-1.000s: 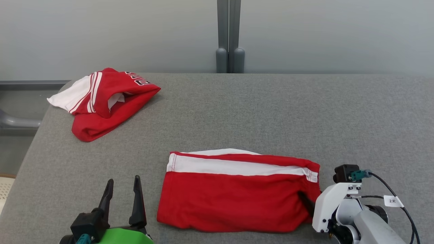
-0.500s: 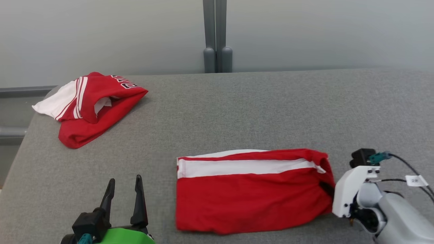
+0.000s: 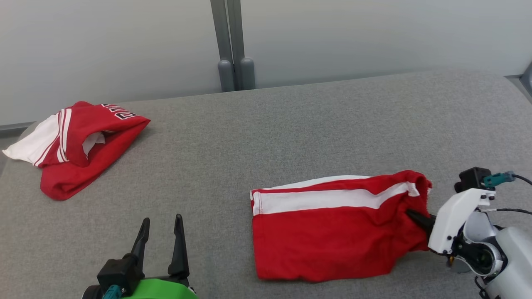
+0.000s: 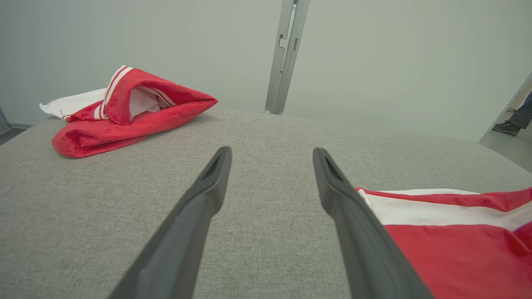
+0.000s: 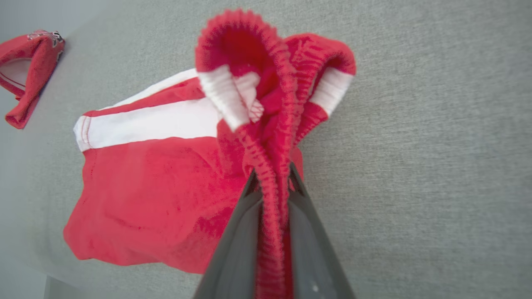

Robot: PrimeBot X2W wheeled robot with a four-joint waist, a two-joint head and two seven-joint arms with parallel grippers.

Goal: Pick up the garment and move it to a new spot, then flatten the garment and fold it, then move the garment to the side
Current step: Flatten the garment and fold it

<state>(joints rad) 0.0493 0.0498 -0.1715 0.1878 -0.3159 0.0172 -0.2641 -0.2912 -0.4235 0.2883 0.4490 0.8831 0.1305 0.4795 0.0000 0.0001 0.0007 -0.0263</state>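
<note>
Where the grey worktop [image 3: 291, 124] meets the wall, a grey post [image 3: 232, 45] stands. Far to the left of the post lies a crumpled red and white cloth [image 3: 79, 145]. Left of the post, at the near edge, the left gripper [image 3: 162, 219] hangs with its jaws apart, holding nothing. Right of the post, toward the near edge, lies the garment [image 3: 332, 236], red with a white stripe, bunched at its right end. There the right gripper [image 3: 411, 214] has its jaws clamped on the elastic edge.
</note>
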